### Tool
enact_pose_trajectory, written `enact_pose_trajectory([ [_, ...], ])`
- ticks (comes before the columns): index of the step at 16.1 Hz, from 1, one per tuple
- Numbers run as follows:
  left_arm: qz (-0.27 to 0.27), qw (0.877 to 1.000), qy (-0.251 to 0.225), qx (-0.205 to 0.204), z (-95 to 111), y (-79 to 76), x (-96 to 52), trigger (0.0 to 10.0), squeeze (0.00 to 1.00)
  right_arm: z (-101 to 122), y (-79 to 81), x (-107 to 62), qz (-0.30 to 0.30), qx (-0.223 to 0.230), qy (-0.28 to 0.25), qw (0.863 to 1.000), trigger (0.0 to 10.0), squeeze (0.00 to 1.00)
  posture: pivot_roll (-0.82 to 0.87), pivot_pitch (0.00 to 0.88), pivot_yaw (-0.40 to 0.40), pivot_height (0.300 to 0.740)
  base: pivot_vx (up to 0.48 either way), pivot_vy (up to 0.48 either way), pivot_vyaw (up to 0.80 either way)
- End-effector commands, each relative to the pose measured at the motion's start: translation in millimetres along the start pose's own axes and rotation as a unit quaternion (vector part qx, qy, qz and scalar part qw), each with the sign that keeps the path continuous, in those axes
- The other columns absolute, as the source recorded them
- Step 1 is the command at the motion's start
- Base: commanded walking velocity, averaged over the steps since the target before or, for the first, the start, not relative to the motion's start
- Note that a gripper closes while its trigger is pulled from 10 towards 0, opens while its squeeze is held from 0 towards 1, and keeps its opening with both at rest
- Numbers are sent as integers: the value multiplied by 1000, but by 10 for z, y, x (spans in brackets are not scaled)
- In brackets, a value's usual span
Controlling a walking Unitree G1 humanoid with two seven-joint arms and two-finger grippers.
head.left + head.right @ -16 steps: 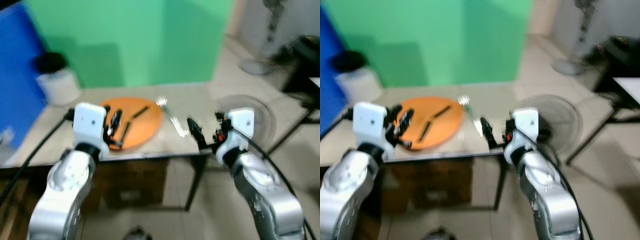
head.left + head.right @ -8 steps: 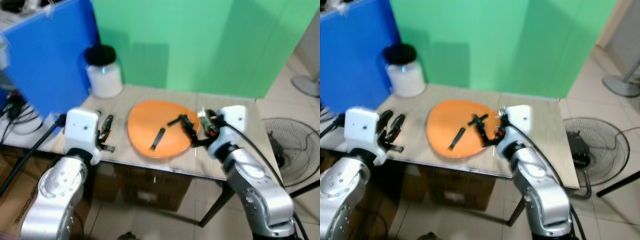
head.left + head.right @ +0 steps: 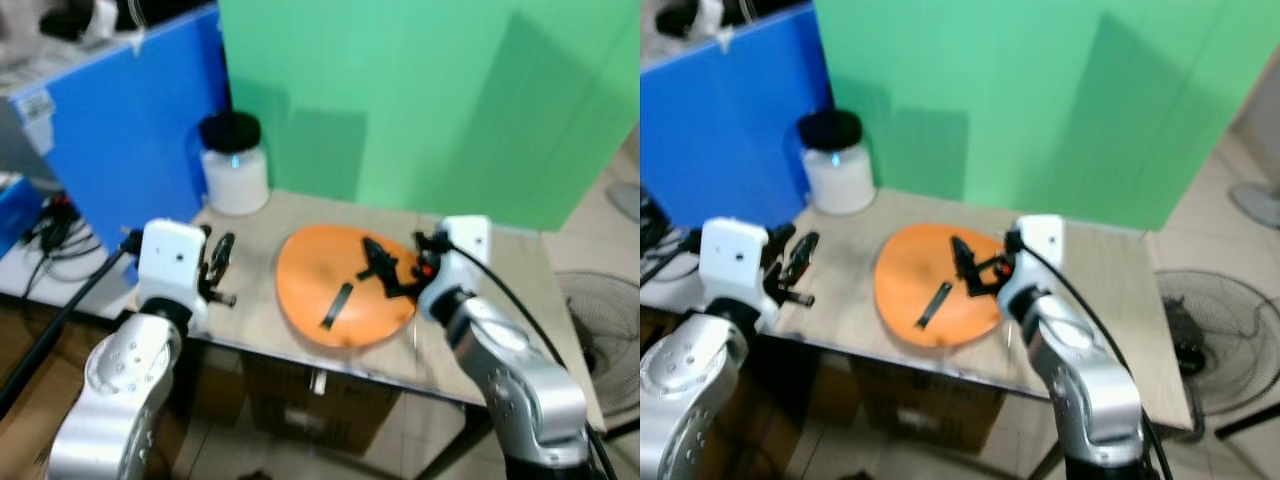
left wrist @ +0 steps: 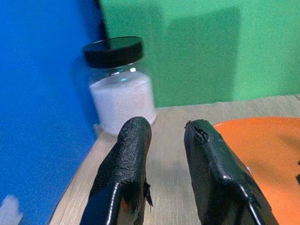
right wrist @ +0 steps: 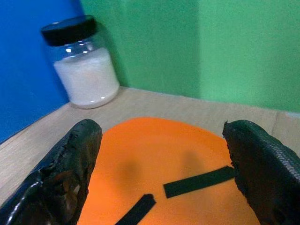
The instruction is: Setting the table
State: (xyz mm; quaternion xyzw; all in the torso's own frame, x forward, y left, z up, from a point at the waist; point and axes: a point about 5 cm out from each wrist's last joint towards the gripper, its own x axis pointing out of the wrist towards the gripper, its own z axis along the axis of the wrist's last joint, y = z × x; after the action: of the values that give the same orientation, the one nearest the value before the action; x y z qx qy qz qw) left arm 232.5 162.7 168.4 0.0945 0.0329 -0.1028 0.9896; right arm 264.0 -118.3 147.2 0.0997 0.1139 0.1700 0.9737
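Orange plate under wide-spread right gripper.

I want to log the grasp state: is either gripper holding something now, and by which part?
Nothing is held. The left gripper is open beside the plate; the right gripper is open above it.

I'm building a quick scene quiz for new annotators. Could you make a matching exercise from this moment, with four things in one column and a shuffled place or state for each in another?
Things:
1. jar
2. orange plate
3. left gripper
4. right gripper

Places or states:
A. open, above the plate
B. at the table's back corner, black lid on, white contents
C. on the table, two black strips on it
D. open, over bare table between jar and plate

Pairs: 1-B, 2-C, 3-D, 4-A
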Motion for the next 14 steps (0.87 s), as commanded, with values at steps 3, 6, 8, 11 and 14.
enact_pose_trajectory([
  [3, -91, 996, 10, 20, -149, -152, 160, 10000, 0, 12, -163, 104, -30, 29, 9, 999, 10000, 0, 186, 0, -28, 740, 0, 0, 0],
  [6, -149, 988, 15, 27, -296, -171, 321, 10000, 0, 42, -246, 161, -36, 23, 13, 999, 10000, 0, 177, 0, -39, 740, 0, 0, 0],
  [8, -200, 978, 36, 44, -509, -139, 595, 10000, 0, 79, -359, 210, -42, 13, 21, 999, 10000, 0, 153, 0, -49, 740, 0, 0, 0],
  [11, -224, 974, 35, 26, -559, -178, 843, 10000, 0, 97, -427, 221, -40, 10, 24, 999, 10000, 0, 125, 0, -39, 740, 0, 0, 0],
  [14, -250, 967, 43, 7, -673, -296, 1018, 10000, 0, 103, -461, 202, -39, 16, 23, 999, 10000, 514, 98, 0, -24, 740, 0, 0, 0],
])
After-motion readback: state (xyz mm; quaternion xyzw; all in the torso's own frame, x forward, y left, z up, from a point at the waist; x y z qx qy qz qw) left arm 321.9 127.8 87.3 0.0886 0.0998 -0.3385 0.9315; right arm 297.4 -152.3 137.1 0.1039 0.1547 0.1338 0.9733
